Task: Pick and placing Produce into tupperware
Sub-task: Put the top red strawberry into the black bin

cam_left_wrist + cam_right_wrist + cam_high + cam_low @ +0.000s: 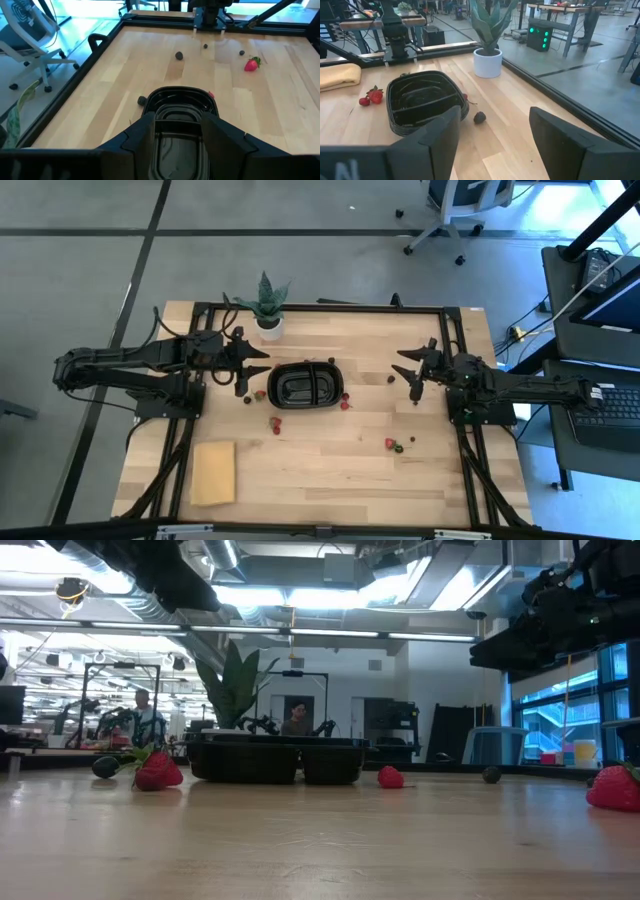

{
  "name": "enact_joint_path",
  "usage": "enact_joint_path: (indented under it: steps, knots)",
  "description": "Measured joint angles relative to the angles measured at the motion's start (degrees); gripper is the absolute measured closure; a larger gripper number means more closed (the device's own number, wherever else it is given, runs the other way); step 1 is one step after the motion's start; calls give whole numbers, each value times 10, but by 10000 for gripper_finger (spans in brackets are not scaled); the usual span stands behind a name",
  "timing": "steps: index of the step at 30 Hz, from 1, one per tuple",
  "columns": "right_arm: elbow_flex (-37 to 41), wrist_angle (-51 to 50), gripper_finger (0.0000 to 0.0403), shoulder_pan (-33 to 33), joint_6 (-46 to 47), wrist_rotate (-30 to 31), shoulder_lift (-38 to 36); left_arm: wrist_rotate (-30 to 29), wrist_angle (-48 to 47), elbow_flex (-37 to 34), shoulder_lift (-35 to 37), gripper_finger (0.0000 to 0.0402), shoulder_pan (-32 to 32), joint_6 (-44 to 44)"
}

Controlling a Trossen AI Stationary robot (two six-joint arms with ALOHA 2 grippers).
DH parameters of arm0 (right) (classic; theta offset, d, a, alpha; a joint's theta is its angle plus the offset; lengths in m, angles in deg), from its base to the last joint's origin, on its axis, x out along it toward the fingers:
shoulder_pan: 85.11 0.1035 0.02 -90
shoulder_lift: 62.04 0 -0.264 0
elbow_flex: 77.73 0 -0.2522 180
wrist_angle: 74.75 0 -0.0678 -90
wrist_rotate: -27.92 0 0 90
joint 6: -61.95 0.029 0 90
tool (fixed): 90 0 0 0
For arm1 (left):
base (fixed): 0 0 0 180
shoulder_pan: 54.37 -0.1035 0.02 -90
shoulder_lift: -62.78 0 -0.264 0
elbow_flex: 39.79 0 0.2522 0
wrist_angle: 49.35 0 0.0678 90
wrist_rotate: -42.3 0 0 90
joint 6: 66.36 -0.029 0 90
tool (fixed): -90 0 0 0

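Note:
The black two-compartment tupperware (pixel 305 385) sits flat on the middle of the wooden table. Small pieces of produce lie scattered around it: red strawberries (pixel 262 394) (pixel 345 402) (pixel 391 443) and dark berries (pixel 390 379). My left gripper (pixel 258 366) hovers open just left of the tray, whose near end shows between its fingers in the left wrist view (pixel 177 135). My right gripper (pixel 402 368) hovers open to the tray's right, pointing toward it (pixel 492 135). The low view shows the tray (pixel 275 760) with strawberries (pixel 158 770) (pixel 615 788) on either side.
A potted plant in a white pot (pixel 267 308) stands near the far edge behind the tray. A folded yellow cloth (pixel 213 472) lies at the near left. A black frame rims the table. People sit in the room beyond (pixel 295 718).

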State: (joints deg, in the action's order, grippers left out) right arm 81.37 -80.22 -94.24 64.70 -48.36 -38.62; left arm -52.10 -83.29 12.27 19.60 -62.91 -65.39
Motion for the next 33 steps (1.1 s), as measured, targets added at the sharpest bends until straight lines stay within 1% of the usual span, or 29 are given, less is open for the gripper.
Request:
enact_joint_path:
  steps: [4, 7, 10, 13, 15, 21, 24, 28, 30, 33]
  knots:
    - [0, 0, 165, 0, -1, 0, 0, 36, -6, 0, 0, 236, 0, -3]
    - [0, 0, 165, 0, -1, 0, 0, 73, -18, 0, 0, 209, 0, -14]
    - [0, 0, 165, 0, -1, 0, 0, 89, -21, 0, -8, 177, 0, -16]
    - [0, 0, 165, 0, -2, 0, 0, 84, -16, 0, -7, 156, 0, -15]
    - [0, 0, 165, 0, -2, 0, 0, 81, -18, 0, -7, 150, 0, -11]
    - [0, 0, 165, 0, -1, 0, 0, 86, -19, 0, -7, 147, 0, -11]
    - [0, 0, 165, 0, -1, 0, 0, 92, -45, 0, -13, 147, 2, -16]
    - [0, 0, 165, 0, -2, 0, 0, 39, -91, 0, -43, 152, 30, -53]
    - [0, 0, 165, 0, -2, 0, 0, 28, -108, 0, -62, 153, 45, -58]
    - [0, 0, 165, -1, -2, 2, 0, 25, -128, 0, -88, 154, 63, -30]
